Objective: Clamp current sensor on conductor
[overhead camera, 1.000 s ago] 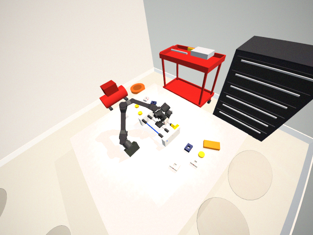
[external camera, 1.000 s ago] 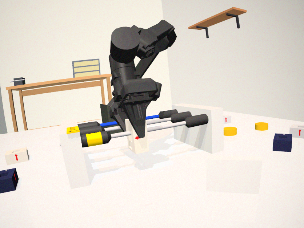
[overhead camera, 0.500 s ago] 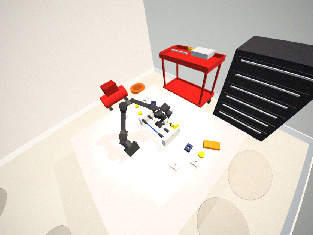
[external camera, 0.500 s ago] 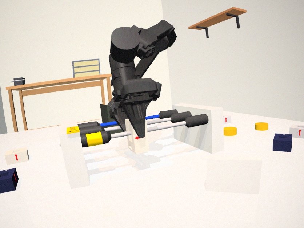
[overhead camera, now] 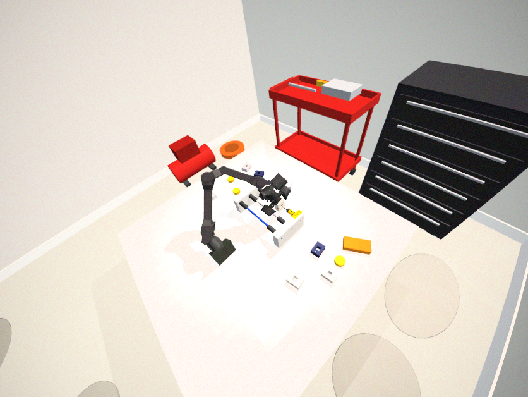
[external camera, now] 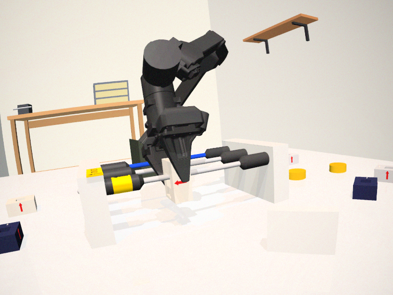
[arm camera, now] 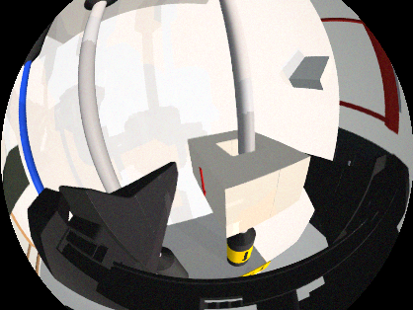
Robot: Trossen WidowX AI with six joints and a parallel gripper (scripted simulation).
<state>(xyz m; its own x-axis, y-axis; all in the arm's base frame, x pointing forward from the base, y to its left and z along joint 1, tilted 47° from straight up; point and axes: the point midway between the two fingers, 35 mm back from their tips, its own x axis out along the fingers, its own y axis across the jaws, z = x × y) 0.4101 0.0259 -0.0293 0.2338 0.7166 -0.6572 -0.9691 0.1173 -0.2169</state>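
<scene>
The cream split-core sensor (overhead camera: 280,205) (external camera: 179,194) (arm camera: 262,197) sits round the outer grey conductor (external camera: 219,169) (arm camera: 245,109), which runs through its window. No gap shows in the visible faces; the latch cannot be made out. Its red arrow (external camera: 180,182) points toward the end with the yellow band (external camera: 122,184) (arm camera: 240,255). The lettering on the band and on the yellow tag (overhead camera: 297,213) (external camera: 94,172) is too small to read. My gripper (external camera: 174,181) (arm camera: 238,162) is open, its fingers spread on either side of the sensor; a gap shows beside the left finger in the wrist view.
A middle grey conductor (arm camera: 88,89) and a blue conductor (overhead camera: 256,215) (external camera: 138,165) (arm camera: 22,114) run alongside, between white end blocks (overhead camera: 288,232) (external camera: 97,219). Dark blue blocks (overhead camera: 318,249) (external camera: 365,189), pale blocks with arrows (overhead camera: 294,282) (external camera: 21,206), yellow discs (overhead camera: 339,260) (external camera: 296,174) and an orange bar (overhead camera: 356,245) lie around.
</scene>
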